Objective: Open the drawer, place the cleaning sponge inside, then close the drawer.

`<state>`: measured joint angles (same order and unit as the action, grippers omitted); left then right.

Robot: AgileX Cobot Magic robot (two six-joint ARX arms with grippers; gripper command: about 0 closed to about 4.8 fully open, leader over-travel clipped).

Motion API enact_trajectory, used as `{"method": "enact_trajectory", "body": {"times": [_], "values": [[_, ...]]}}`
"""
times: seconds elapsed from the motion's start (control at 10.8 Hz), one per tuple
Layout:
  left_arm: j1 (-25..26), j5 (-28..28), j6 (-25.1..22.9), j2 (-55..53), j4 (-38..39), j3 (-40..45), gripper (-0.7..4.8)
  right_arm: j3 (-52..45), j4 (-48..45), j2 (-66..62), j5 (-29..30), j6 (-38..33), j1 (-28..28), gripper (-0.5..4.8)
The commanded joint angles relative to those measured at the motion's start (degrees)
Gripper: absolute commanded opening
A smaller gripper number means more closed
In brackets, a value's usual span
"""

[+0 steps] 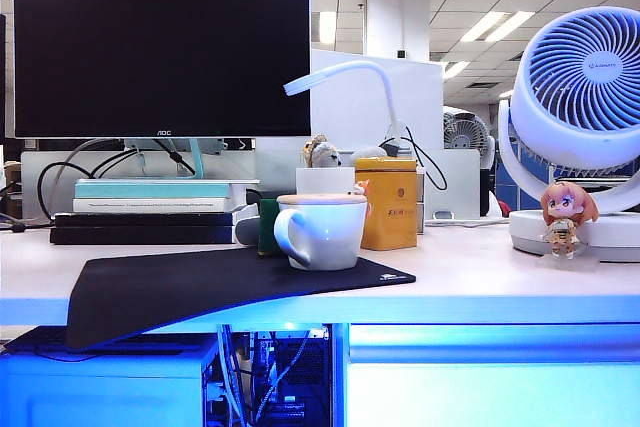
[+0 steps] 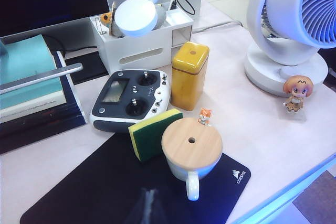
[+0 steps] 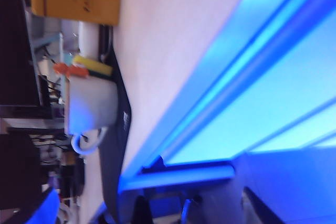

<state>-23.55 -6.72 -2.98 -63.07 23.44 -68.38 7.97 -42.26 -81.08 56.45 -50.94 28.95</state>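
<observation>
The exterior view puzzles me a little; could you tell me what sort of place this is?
Most likely an office desk: a large black monitor on stacked books, a white desk fan, and rows of ceiling light panels behind. Neither gripper shows there.

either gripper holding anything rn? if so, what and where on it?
Nothing held. The cleaning sponge stands free on the mat beside the mug. The left gripper, shut, is held up in front of the desk. The right gripper is down by the closed drawer, touching nothing.

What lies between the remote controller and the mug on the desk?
The cleaning sponge, on its edge, stands between the remote controller and the mug, partly on the black mat. The left wrist view shows it best.
</observation>
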Motion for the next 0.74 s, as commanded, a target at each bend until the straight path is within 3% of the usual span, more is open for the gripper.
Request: {"method": "enact_trajectory", "body": {"times": [0.09, 0.46, 0.74], "values": [[0.1, -0.2, 0.0, 0.1, 0.2, -0.3, -0.05, 0.7, -19.1, -12.7, -0.8, -4.9, 0.1, 4.79], [0.1, -0.2, 0.0, 0.1, 0.2, -0.3, -0.06, 3.6, -36.3, -27.0, -1.5, -11.6, 0.0, 4.79], [0.1, -0.2, 0.0, 0.1, 0.1, -0.3, -0.05, 4.4, -37.7, -30.5, -2.7, -10.1, 0.0, 4.79]]}}
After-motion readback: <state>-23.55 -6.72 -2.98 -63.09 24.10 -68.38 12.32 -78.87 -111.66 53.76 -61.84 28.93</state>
